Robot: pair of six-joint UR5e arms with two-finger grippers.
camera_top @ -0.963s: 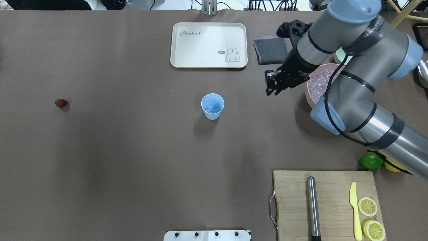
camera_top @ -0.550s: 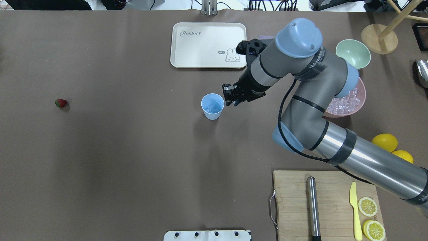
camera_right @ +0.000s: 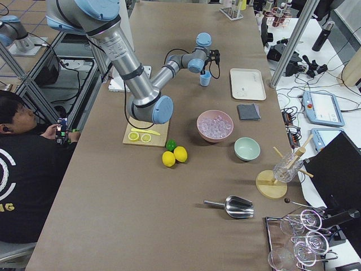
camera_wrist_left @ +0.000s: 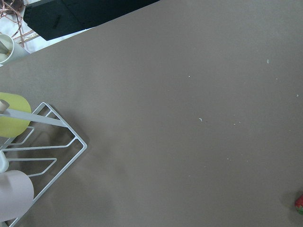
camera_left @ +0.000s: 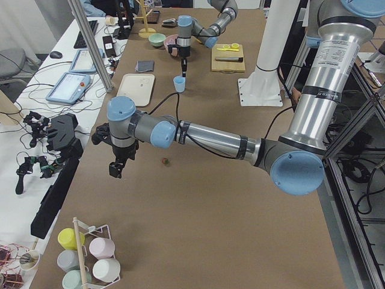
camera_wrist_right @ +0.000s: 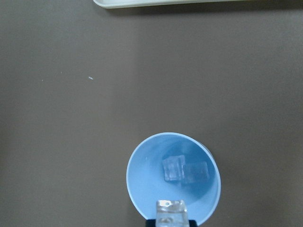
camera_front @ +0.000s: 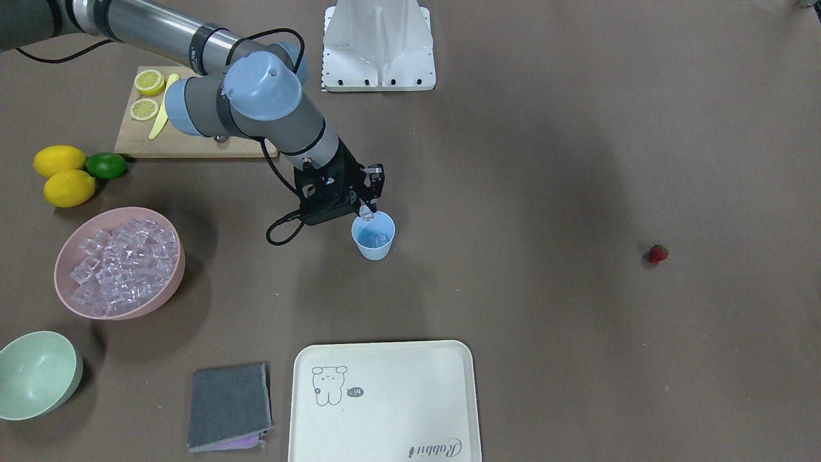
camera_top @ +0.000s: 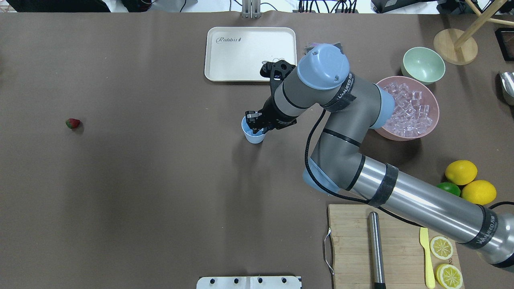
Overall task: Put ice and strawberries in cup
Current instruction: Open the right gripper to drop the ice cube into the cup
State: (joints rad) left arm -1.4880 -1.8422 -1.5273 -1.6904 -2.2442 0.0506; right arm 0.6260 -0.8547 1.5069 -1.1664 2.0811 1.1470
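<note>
Right wrist-mounted — glassy ice (camera_wrist_right: pixel 173 169) in smooth cup (camera_wrist_right: pixel 142 184)

I'm in a robotics lab: my table's ringed by alu frame posts (camera_left: pixel 93 51), tablets (camera_right: pixel 323 108), cables (camera_top: pixel 321 5) & side benches.

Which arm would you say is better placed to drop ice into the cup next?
Right: the right gripper holds an ice cube over the cup; the left gripper hangs far off near the strawberry.

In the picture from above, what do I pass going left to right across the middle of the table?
Small red strawberry → light-blue plastic cup → wide pink bowl of clear ice cubes.
</note>
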